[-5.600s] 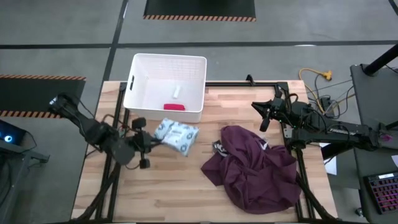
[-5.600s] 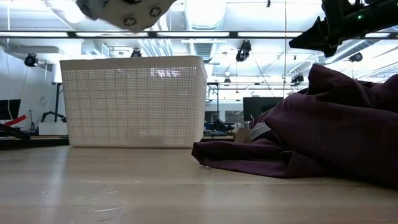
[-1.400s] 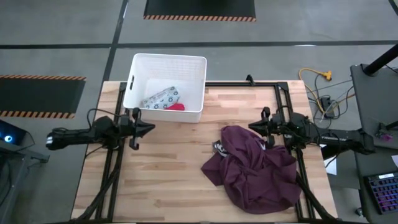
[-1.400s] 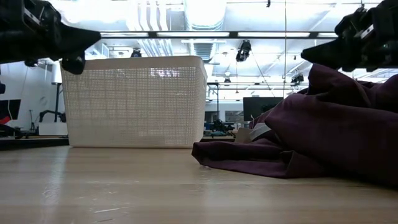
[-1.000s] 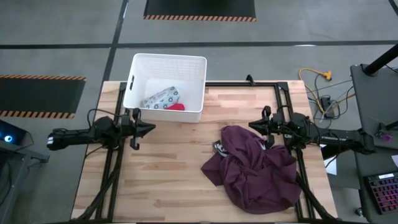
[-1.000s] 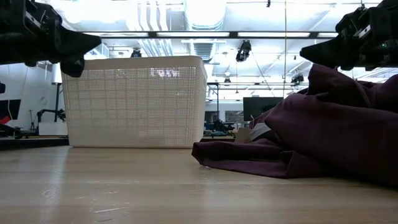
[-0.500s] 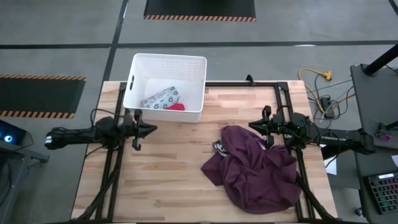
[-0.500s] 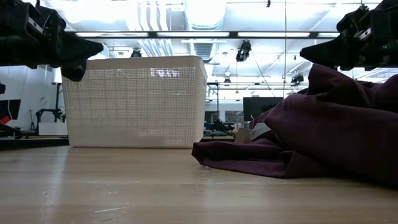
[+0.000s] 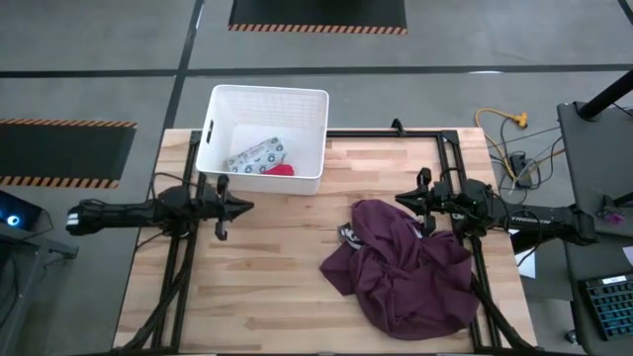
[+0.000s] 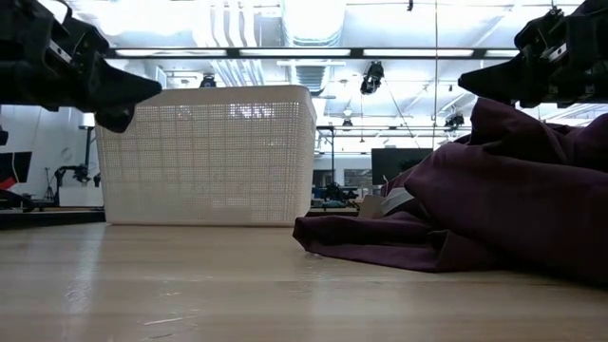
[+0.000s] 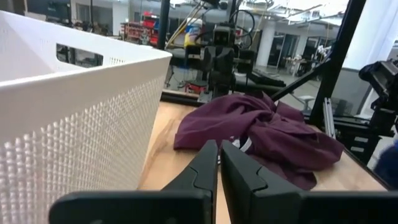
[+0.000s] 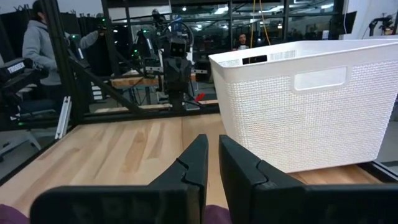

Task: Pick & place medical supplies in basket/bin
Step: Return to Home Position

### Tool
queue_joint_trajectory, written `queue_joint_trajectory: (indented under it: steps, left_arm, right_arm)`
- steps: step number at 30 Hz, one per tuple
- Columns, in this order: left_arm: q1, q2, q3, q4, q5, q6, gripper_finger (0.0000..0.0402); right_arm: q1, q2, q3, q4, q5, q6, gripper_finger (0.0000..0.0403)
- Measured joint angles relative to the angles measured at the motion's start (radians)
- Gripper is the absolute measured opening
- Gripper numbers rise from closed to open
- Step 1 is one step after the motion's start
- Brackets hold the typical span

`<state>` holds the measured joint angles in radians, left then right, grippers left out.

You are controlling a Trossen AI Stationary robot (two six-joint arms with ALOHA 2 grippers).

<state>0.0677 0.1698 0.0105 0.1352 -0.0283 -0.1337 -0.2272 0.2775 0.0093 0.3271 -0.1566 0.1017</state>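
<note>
The white perforated bin (image 9: 220, 120) stands at the table's far left. In it lie the pale patterned packet (image 9: 255, 155) and the red-pink tube (image 9: 282, 169). The white bottle and white roll are hidden. My left gripper (image 9: 247, 207) hovers shut, just off the bin's near wall (image 11: 74, 106), fingers pointing toward the table's right. My right gripper (image 9: 401, 201) hovers shut over the far edge of the maroon cloth (image 9: 401, 265), pointing left toward the bin (image 12: 311, 106). Both hang above the table in the low view, the left gripper (image 10: 152, 90) and the right gripper (image 10: 465, 81).
The maroon cloth (image 10: 475, 218) lies heaped on the table's right half. Bare wood (image 9: 267, 287) stretches between the arms and toward the near edge. Black frame rails (image 9: 386, 133) run along the far edge. A person (image 12: 40, 37) stands in the room beyond the table.
My left gripper has slid a little toward the table's right and come down, shut beside the bin's near wall. The right arm has shifted and come down a little, and the patterned packet has gone into the bin. The bin and the cloth have kept still.
</note>
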Motion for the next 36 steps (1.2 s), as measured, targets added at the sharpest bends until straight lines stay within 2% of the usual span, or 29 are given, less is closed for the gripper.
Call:
queue_joint_trajectory:
  steps: [36]
  left_arm:
    - [0.0,0.16,0.0,0.0,-0.001,0.0,0.0001]
  right_arm:
    - [0.0,0.0,0.001,0.0,0.0,0.002,0.0031]
